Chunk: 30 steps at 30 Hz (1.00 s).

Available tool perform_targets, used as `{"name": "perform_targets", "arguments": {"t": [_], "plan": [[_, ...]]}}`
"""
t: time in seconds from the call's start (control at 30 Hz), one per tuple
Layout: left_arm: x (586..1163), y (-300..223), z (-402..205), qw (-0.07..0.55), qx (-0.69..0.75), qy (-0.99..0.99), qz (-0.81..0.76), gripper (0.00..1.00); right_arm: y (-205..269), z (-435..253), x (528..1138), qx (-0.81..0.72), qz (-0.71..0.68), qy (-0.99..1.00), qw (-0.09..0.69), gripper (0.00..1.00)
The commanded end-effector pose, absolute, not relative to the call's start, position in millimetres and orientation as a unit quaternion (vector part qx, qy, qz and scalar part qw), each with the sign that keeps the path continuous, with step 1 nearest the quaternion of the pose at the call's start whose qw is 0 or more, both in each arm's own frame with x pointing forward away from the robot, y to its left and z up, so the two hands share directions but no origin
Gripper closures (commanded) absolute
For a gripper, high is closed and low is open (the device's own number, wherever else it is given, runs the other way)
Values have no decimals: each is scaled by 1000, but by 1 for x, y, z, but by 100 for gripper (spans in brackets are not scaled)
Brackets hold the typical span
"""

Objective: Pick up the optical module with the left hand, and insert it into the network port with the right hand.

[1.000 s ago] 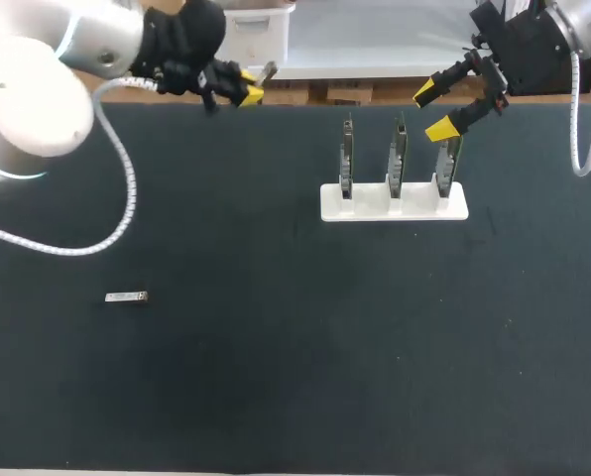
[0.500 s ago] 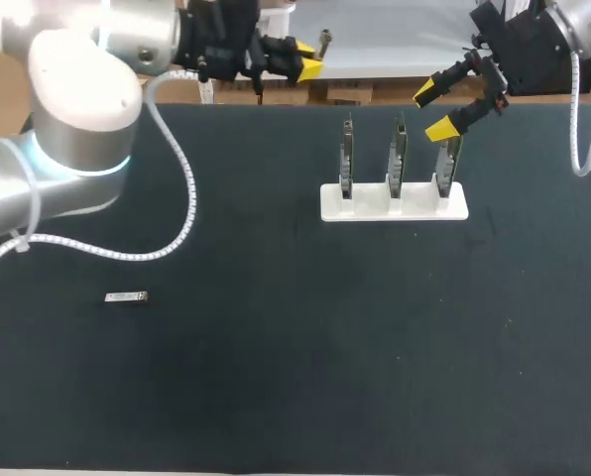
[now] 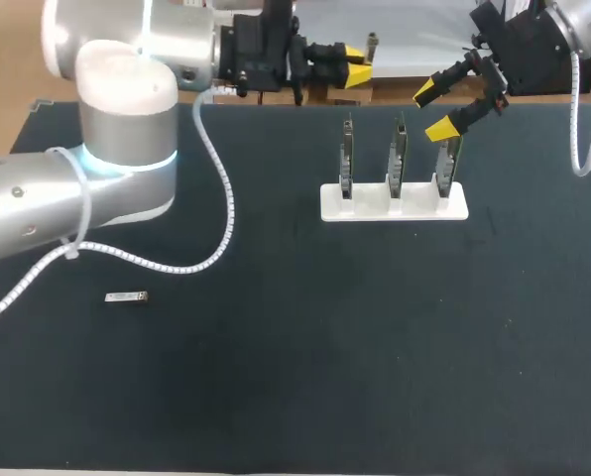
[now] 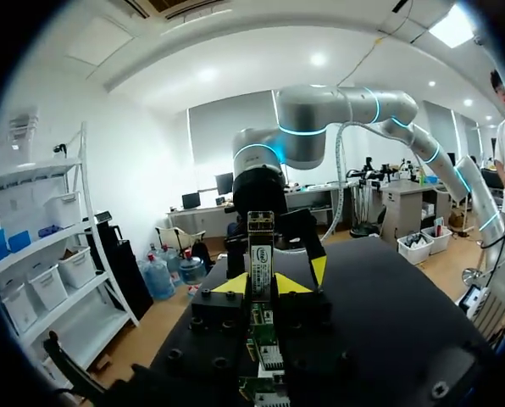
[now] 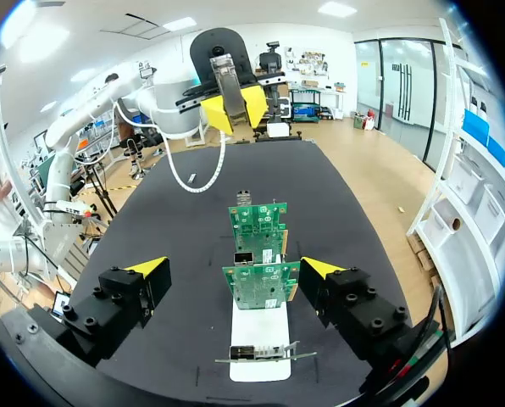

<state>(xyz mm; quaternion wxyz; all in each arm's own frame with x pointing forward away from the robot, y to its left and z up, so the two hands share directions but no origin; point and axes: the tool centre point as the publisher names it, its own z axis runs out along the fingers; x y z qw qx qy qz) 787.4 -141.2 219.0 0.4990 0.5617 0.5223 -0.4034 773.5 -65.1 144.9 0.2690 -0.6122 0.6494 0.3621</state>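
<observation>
A desk with a flat, matte black top fills nearly the whole head view. Its far edge runs straight across the upper part of the frame, with one corner at the upper left. The light on it is soft and even, casting no hard shadows.

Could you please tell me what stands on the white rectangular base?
Three upright green circuit boards stand in a row on the white rectangular base. How their lower edges seat in it cannot be seen.
</observation>
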Motion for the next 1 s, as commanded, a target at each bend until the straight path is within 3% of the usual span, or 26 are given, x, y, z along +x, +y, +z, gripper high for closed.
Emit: {"name": "perform_targets", "arguments": {"t": [0.03,1.0], "plan": [[793,-153,215,494,563,515,-417,100,-65,145,773,-612,361,650,269,0],[787,-198,186,485,539,491,-483,100,-65,145,773,-612,361,650,269,0]]}}
